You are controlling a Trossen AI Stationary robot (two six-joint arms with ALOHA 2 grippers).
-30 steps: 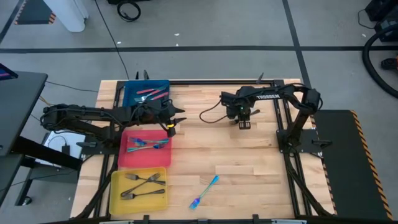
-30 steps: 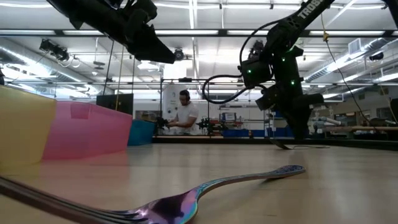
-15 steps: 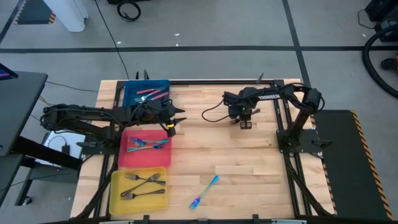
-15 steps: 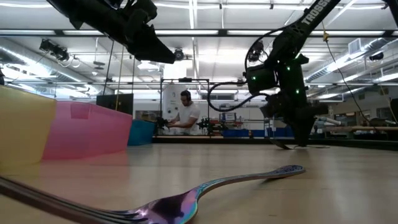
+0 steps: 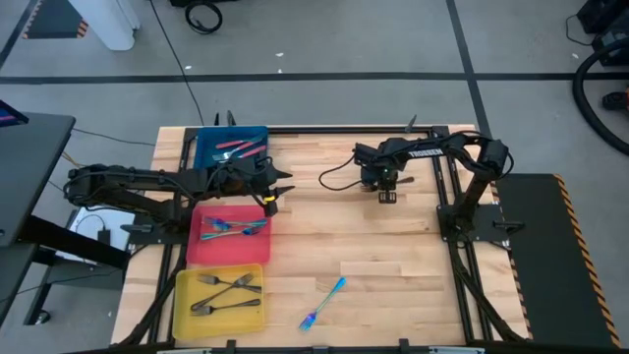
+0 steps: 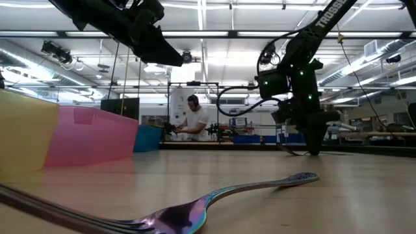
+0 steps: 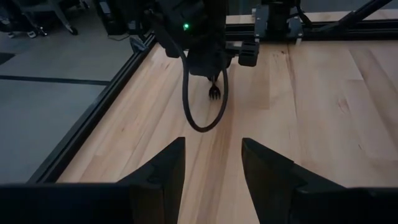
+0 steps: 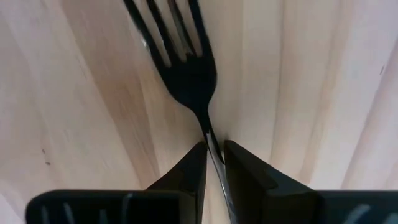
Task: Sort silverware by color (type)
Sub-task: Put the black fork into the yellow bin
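My right gripper (image 5: 384, 190) stands at the far middle of the table, fingers pointing down, still slightly open around a dark grey fork (image 8: 186, 68). The fork's tines (image 7: 214, 93) stick out below the gripper, close to the wood. My left gripper (image 7: 211, 168) is open and hovers over the far right corner of the red tray (image 5: 197, 254). A blue-handled fork (image 5: 322, 303) lies flat on the table near its near edge, and it fills the foreground of the low view (image 6: 214, 201). Red-handled pieces lie in the blue tray (image 5: 208, 138), blue-handled ones in the red tray, dark forks in the yellow tray (image 5: 185, 315). My right gripper is about to pinch the dark fork's thin handle just behind the tines (image 8: 210, 142) between its two fingers (image 8: 242, 168). It comes from above, and the fingers sit on either side of the handle. The tines point away from the gripper, low over the wood; whether they touch it I cannot tell.
The three trays stand in a row along the table's left side. The right arm's black cable loop (image 7: 199, 121) hangs beside its gripper. Bare wood lies between the trays and the right arm (image 5: 462, 167). A person (image 6: 193, 123) stands in the room beyond the far edge.
My right gripper has shifted a little toward the table's right edge and come down lower over the dark fork. The left arm has kept still, and the blue-handled fork has not moved.
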